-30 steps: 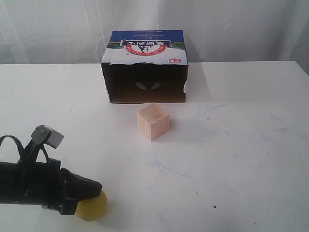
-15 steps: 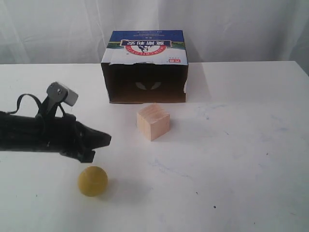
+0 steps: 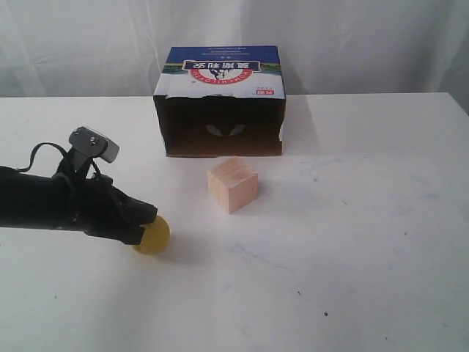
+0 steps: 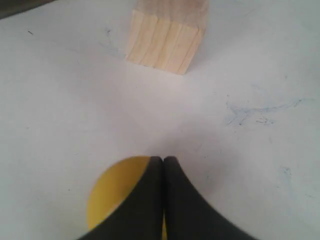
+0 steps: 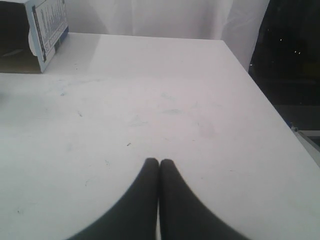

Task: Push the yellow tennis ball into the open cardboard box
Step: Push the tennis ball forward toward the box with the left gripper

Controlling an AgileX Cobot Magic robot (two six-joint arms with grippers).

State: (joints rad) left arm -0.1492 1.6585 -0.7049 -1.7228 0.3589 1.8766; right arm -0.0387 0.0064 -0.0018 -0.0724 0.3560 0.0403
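Left wrist view showed my left jaws pressed together into one black wedge, pinching nothing, the tip lying over and seemingly against the yellow tennis ball (image 4: 114,200). I judged the ball light, fuzzy and springy, quick to roll and just as quick to squirt sideways off so narrow a tip. No hold was wanted, then: contact belonged squarely behind its middle, on the side away from the open cardboard box (image 3: 220,73). In the exterior view my left arm (image 3: 44,202) lay low and nearly level over the counter (image 3: 352,249), reaching in from the left, with the ball at its tip and well apart from the box. The wooden cube (image 3: 232,185) stood before the box mouth, near the ball's likely path and apt to deflect it. My right jaws, likewise closed tight on nothing, hung over the counter, far from the ball.
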